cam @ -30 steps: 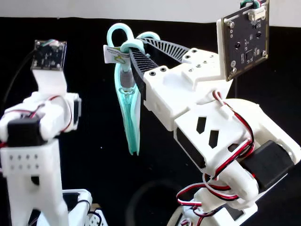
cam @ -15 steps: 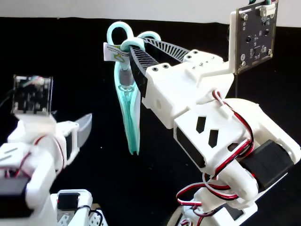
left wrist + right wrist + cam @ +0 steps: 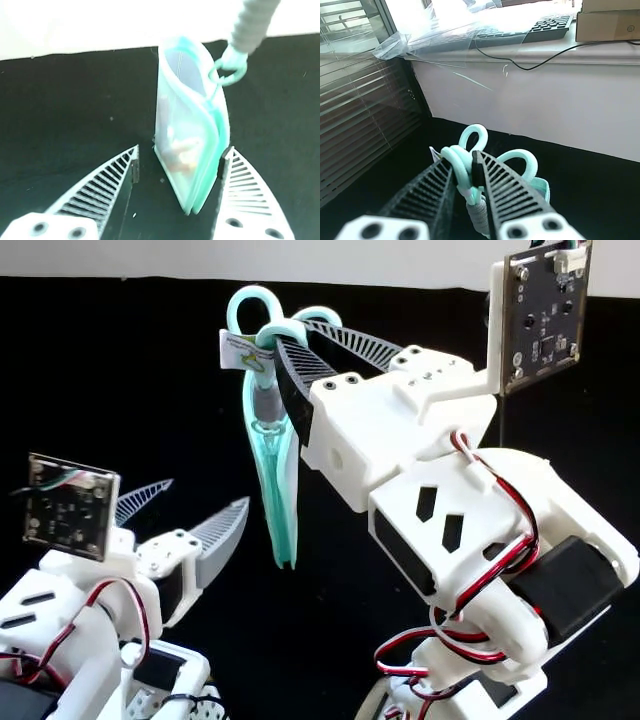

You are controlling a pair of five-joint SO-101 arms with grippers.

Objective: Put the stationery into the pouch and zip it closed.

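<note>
- High view: the right hand (image 3: 285, 352) pinches the pouch (image 3: 277, 490) by its loops (image 3: 248, 302), hanging it over the dark surface (image 3: 120, 370). The left hand (image 3: 205, 495) sits lower, fingers wide.
- Left wrist view: the pouch hangs between the spread fingers. Closing gently on its lower body should steady it for zipping.
- Right wrist view: a keyboard (image 3: 547, 22) and blinds (image 3: 355, 100) sit behind, obstructing nothing.

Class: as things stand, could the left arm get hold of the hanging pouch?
Probably yes: the left gripper is open, and the pouch, hanging from the right gripper, lies straight ahead with nothing between them.
</note>
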